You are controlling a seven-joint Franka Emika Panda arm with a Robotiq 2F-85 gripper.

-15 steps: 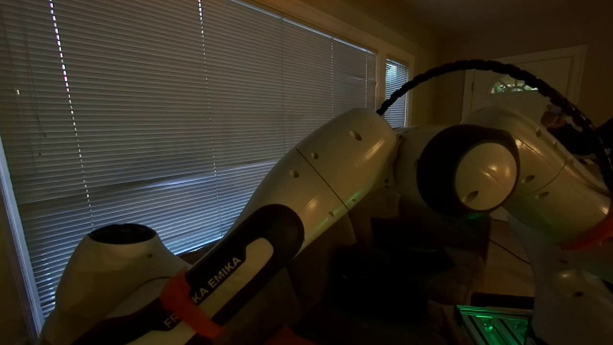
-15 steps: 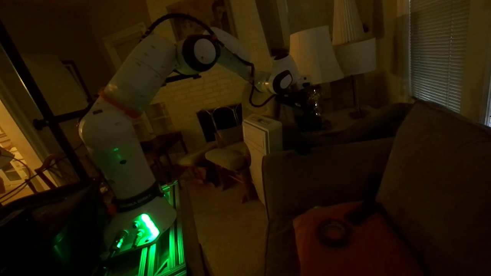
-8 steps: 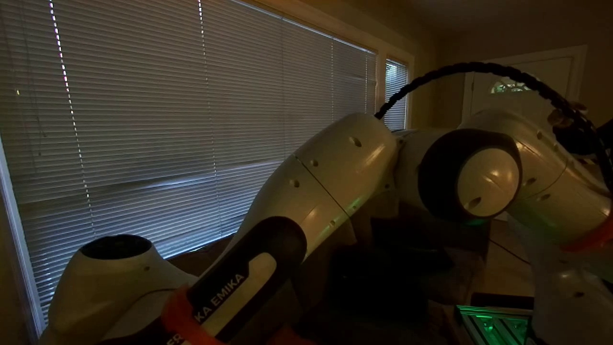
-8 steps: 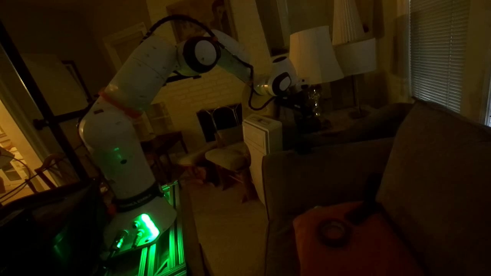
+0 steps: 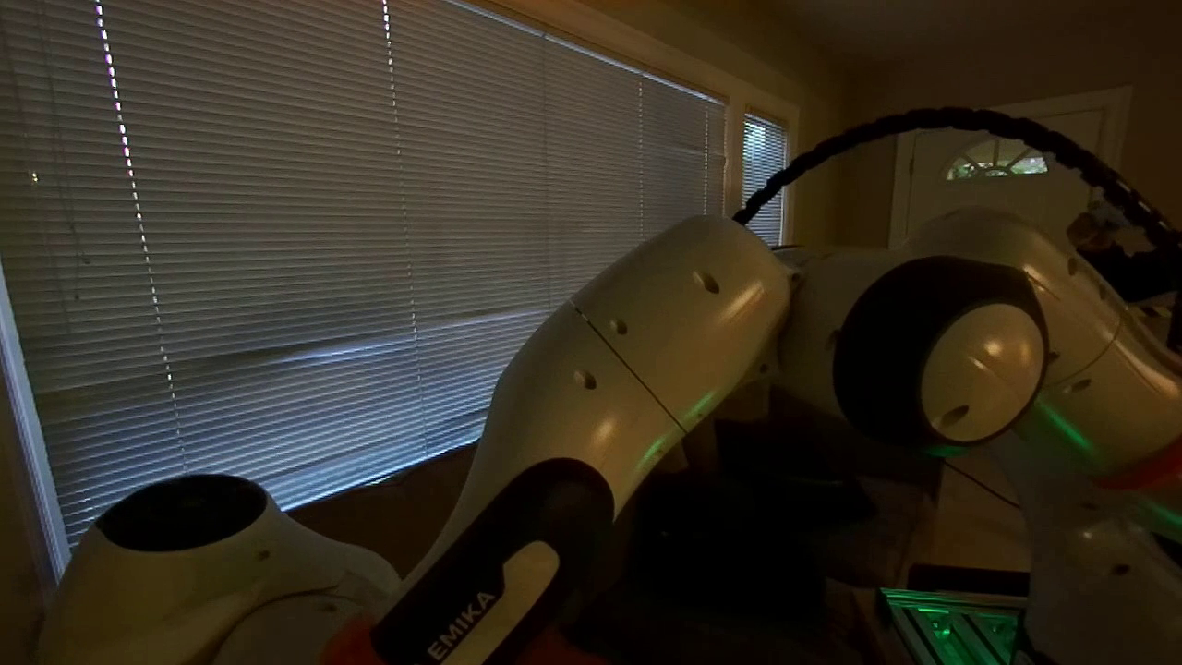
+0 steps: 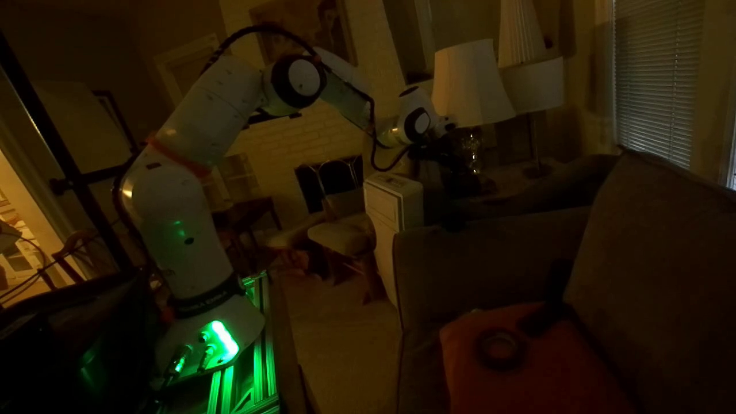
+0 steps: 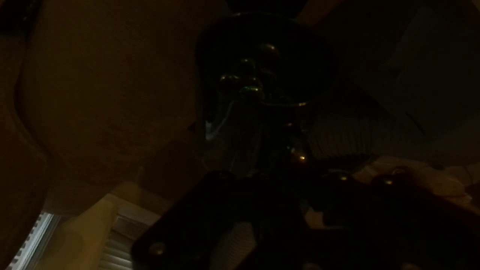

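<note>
Drawing back and dipping slightly over the last second, the arm (image 6: pixel 296 83) has shifted the gripper (image 6: pixel 451 164) toward its base (image 6: pixel 238 319), seen below a white lampshade (image 6: pixel 472 83); I judge this a repositioning, not a release. Its 2 jaws stand nearly closed, though darkness hides whether they pinch the dark round-rimmed vessel (image 7: pixel 285 104) just beyond them in the wrist view.

Arm (image 6: pixel 215 106) from opposite sides in both exterior views; wrist view close-up.
</note>
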